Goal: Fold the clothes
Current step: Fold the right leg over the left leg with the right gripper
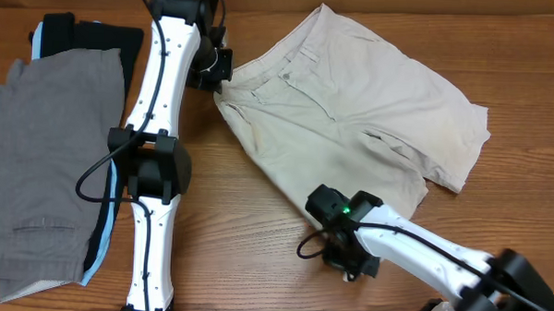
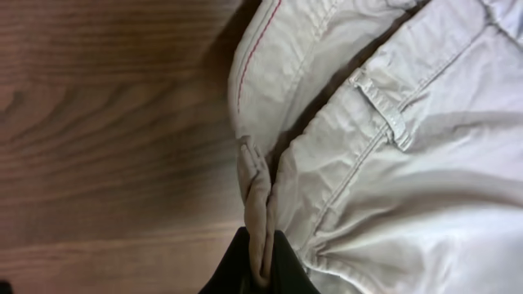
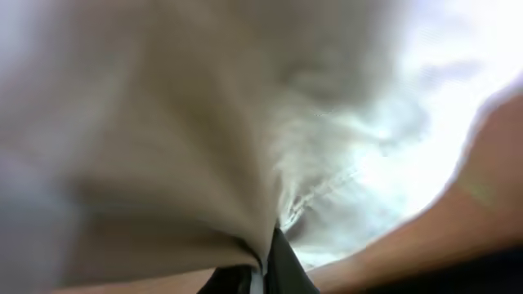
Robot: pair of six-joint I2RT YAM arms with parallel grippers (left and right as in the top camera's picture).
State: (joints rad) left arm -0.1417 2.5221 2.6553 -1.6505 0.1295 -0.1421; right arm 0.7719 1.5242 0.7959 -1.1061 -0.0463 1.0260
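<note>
Wooden table [image 1: 245, 265]: the nearest part to me, where both arms start.
Right gripper [image 3: 260, 273]: pressed together on a fold of cream cloth, the near hem of the shorts [image 1: 353, 103]. I think it pinches here so that this side can lift.
Shorts: spread out, with the waistband corner lifted, and a little slanted at the middle-right of the table, between the two grippers, not yet folded.
Left gripper [image 2: 260, 265]: farther, pinching the waistband corner. I judge it holds this end up off the table and is moving it.
Grey trousers [image 1: 46, 157]: at the left, on black and light-blue garments [image 1: 115, 39], apart from the shorts.
</note>
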